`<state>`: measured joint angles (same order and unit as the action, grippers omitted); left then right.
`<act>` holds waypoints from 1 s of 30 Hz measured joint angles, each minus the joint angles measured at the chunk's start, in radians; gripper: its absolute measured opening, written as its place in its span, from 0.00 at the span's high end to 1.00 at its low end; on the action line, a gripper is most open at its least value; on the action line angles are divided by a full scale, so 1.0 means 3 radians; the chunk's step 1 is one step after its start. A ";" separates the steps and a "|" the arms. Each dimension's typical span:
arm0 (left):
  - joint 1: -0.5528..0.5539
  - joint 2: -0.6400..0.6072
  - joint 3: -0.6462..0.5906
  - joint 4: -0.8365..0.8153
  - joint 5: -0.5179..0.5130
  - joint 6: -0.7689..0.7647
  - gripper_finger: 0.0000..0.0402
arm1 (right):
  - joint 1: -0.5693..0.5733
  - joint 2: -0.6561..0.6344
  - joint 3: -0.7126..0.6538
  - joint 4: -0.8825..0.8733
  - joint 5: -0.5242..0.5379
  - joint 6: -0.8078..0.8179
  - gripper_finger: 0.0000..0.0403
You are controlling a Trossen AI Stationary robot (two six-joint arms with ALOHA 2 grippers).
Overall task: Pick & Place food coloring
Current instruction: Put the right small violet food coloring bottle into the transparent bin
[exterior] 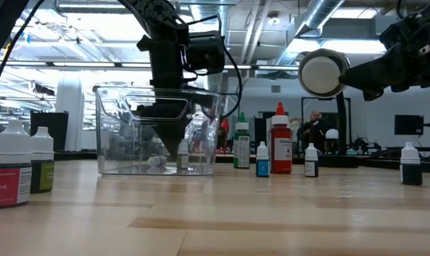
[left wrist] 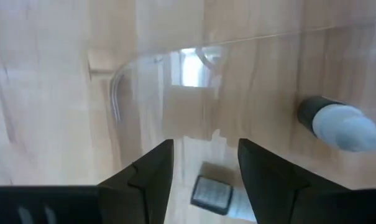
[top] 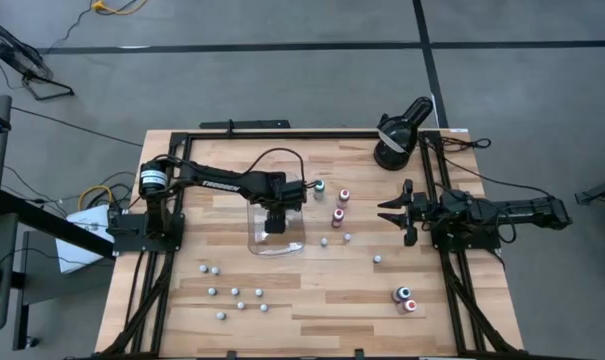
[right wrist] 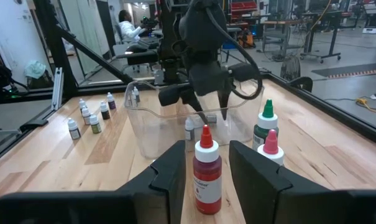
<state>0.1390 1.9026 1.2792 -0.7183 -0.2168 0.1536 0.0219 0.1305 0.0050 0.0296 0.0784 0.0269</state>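
My left gripper [top: 276,226] reaches down into the clear plastic tray [top: 266,246] and is open. In the left wrist view its fingers [left wrist: 151,174] stand on either side of a tiny white-capped food coloring bottle [left wrist: 212,194] on the tray floor, with a gap only on the left. A second tiny bottle [left wrist: 340,126] stands upright in the tray. In the low view the left gripper [exterior: 173,142] points down inside the tray wall [exterior: 109,128]. My right gripper [top: 392,212] waits open near the table's right edge, facing a red-capped bottle [right wrist: 206,168] some way off.
Three taller bottles [top: 337,215] stand just right of the tray. Several tiny bottles [top: 232,292] are scattered toward the near left, a few [top: 347,237] lie mid-table, and a pair [top: 405,297] of larger bottles sits near right. A black round lamp-like device [top: 400,135] stands at the far right corner.
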 joint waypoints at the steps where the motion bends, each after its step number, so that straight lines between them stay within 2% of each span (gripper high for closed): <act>1: 0.0000 0.0000 0.0017 -0.0055 0.0009 -0.0089 0.57 | 0.0000 0.0000 0.0001 0.0000 0.0000 0.0001 0.72; 12: 0.0001 -0.0002 0.0070 -0.0265 0.0268 -0.0911 0.57 | -0.0001 0.0000 -0.0001 0.0000 0.0000 0.0001 0.72; 21: 0.0010 -0.0014 0.0070 -0.0259 0.0264 -0.0892 0.57 | 0.0000 0.0000 0.0000 0.0000 0.0000 0.0000 0.72; 30: 0.0010 -0.0239 0.0070 -0.0260 0.0240 -0.0805 0.57 | -0.0001 0.0001 -0.0001 0.0000 0.0000 0.0001 0.72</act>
<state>0.1421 1.8309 1.3003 -0.7963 -0.1448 -0.0879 0.0216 0.1307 0.0048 0.0296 0.0784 0.0273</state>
